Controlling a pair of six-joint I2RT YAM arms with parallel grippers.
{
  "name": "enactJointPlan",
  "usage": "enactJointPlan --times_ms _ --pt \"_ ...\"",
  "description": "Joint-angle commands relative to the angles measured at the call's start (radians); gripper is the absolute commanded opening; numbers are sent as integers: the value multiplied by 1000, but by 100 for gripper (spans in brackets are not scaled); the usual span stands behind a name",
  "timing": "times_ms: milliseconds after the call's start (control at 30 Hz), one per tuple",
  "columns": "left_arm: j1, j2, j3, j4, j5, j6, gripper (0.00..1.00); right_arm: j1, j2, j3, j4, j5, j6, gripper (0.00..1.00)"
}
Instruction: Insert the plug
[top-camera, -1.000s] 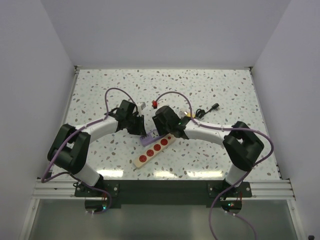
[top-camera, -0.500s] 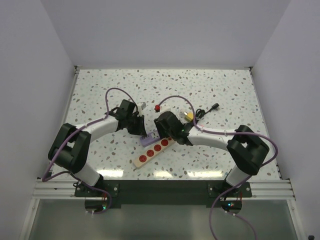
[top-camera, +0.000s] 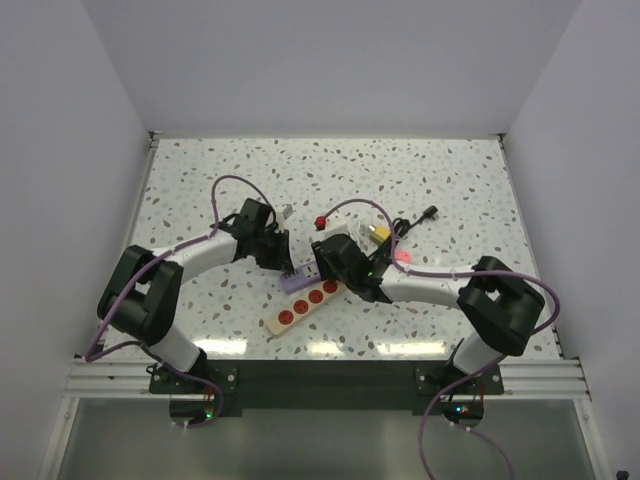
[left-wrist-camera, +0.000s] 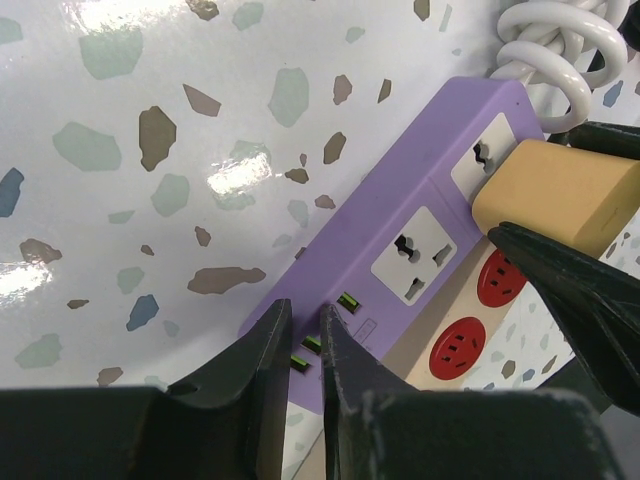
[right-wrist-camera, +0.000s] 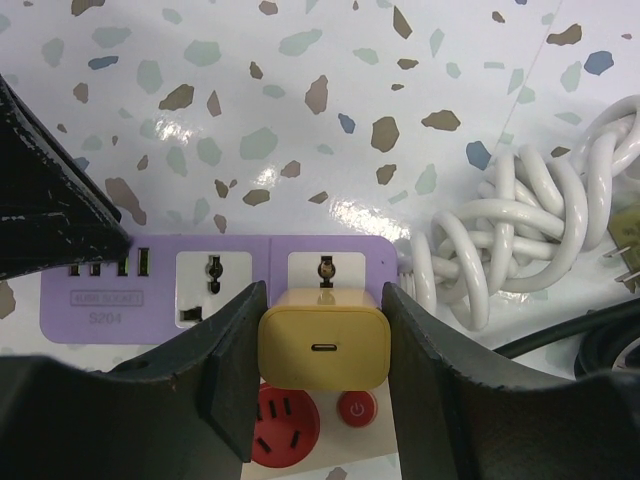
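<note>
1. Speckled table: purple strip lies against red-socket strip.
2. Right gripper clamps yellow plug at purple strip's end socket; can't tell if seated.
3. Left gripper fingers nearly together at USB end.

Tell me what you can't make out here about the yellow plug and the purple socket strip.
Prongs of the yellow plug: right wrist view, hidden under its own body, so its depth in the purple strip is unknown.
Plug and socket: top view, covered by the right gripper.
Red-socket strip: right wrist view, mostly behind the gripper and cut off by the bottom edge.
</note>
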Motion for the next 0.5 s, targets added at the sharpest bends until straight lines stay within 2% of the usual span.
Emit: enactJointPlan --times_ms 0,467 --pt "-3 59 -14 -75 -66 18 20 39 31 -85 -192 -29 62 0" --pt "-3 85 22 -87 -63 20 20 68 79 -181 -133 -44 119 0"
